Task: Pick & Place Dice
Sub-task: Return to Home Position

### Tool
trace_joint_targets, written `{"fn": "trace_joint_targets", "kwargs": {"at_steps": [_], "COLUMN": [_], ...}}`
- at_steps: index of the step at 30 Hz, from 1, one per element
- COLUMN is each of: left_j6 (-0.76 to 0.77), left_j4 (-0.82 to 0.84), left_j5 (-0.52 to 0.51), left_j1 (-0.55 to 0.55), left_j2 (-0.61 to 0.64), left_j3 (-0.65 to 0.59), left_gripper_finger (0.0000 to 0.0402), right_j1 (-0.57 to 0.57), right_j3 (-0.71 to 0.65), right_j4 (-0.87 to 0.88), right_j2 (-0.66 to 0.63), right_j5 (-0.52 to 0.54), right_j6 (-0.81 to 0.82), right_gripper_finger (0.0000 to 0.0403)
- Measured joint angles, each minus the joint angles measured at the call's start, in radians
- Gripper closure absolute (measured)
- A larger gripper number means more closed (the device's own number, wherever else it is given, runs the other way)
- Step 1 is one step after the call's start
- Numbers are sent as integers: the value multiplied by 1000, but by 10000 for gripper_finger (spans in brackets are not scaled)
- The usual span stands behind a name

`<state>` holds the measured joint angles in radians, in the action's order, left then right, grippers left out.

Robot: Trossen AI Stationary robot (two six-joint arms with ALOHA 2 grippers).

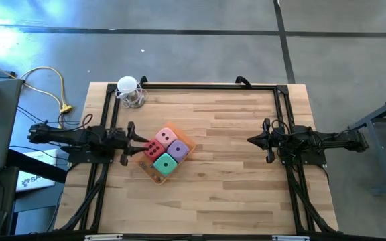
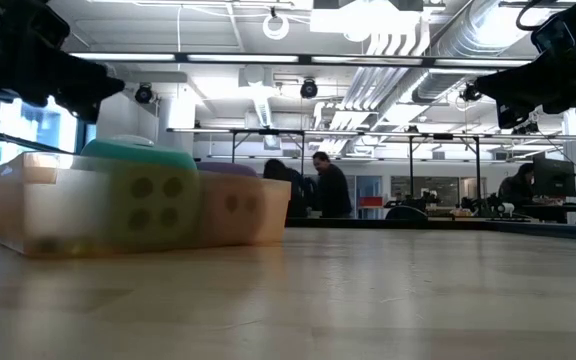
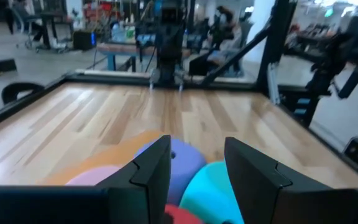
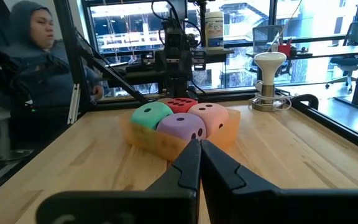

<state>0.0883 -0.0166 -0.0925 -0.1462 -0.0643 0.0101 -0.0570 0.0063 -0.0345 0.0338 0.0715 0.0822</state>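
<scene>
Four dice sit packed together in a translucent orange tray (image 1: 149,171) left of the table's middle: red (image 1: 155,148), pink (image 1: 168,136), purple (image 1: 179,150) and teal (image 1: 165,164). The right wrist view shows them too: teal (image 4: 151,114), red (image 4: 180,104), pink (image 4: 209,116), purple (image 4: 182,127). My left gripper (image 1: 140,140) hovers just left of the tray, raised above the dice, fingers open (image 3: 197,165). My right gripper (image 1: 252,140) waits near the table's right side, shut (image 4: 199,152), well clear of the tray.
A white-topped knob on a metal base (image 1: 130,90) stands near the far left corner. A black frame (image 1: 193,86) rims the table. Bare wood lies between tray and right arm. People are in the room beyond, one close behind the table (image 4: 33,50).
</scene>
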Motion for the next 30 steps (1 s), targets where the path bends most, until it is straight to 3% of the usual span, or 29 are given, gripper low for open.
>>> {"fn": "trace_joint_targets", "kwargs": {"at_steps": [30], "left_j6": [1], "left_j4": [0], "left_j5": [3], "left_j1": [-16], "left_j2": [43], "left_j3": [0], "left_gripper_finger": [257], "right_j1": [0], "right_j3": [0], "right_j4": [0], "right_j2": [0], "right_j5": [0], "right_j6": [0], "right_gripper_finger": [401]}}
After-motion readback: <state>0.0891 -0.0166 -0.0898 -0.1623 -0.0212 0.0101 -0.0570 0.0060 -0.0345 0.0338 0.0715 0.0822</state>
